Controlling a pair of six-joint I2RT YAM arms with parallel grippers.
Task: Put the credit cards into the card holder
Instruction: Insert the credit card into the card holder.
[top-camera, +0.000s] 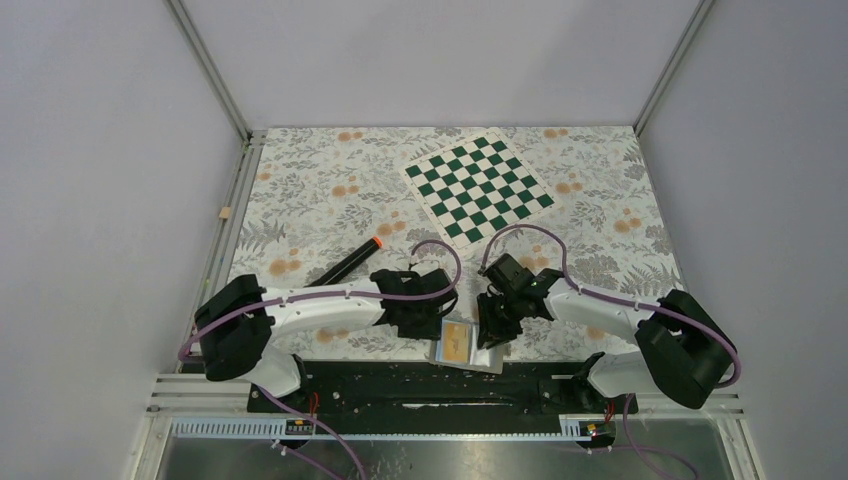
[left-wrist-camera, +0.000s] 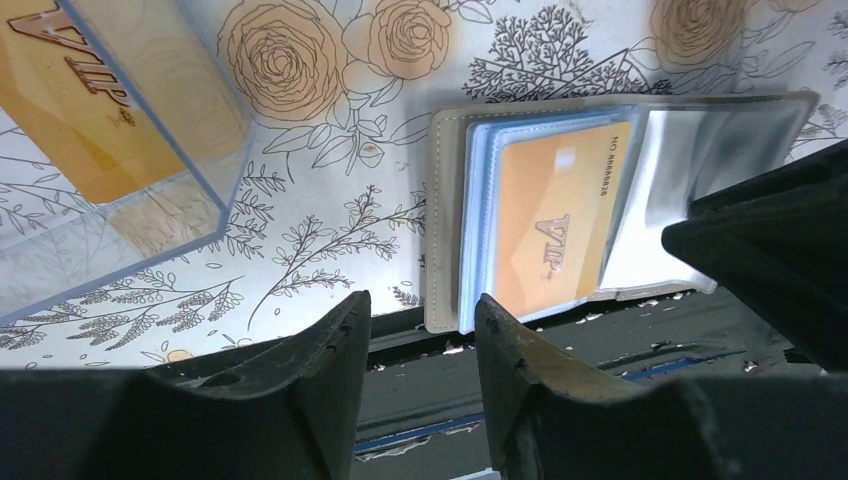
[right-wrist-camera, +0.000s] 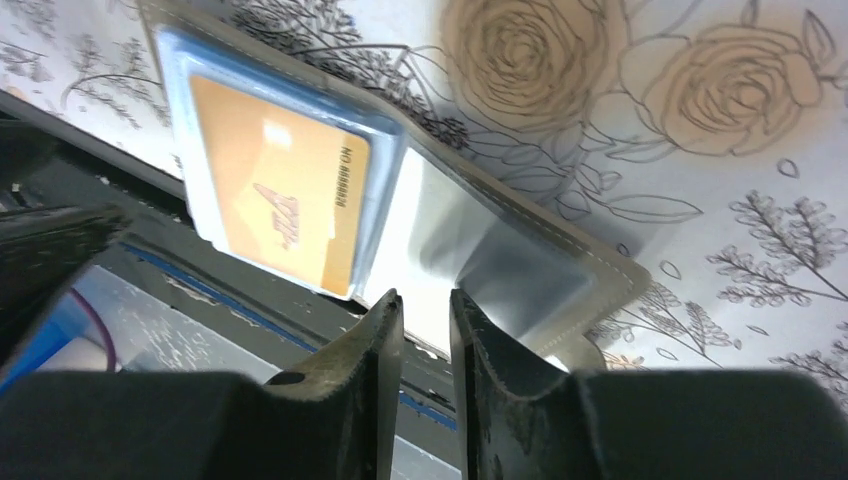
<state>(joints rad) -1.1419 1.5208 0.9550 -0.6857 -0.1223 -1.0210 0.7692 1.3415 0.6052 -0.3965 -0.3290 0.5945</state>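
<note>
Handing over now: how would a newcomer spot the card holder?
At the near edge of the flowered table, between left gripper and right gripper, lies the card holder, an open grey wallet with blue sleeves, one showing an orange card. The neighbouring tray is clear plastic.

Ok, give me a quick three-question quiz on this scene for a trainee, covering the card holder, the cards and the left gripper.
1. True or false: the card holder lies folded shut.
2. The left gripper is: A, shut on a card; B, open and empty; C, shut on the card holder.
3. What word is printed on the credit card that sits in the holder's pocket?

Key: 1 false; 2 B; 3 VIP.
</note>
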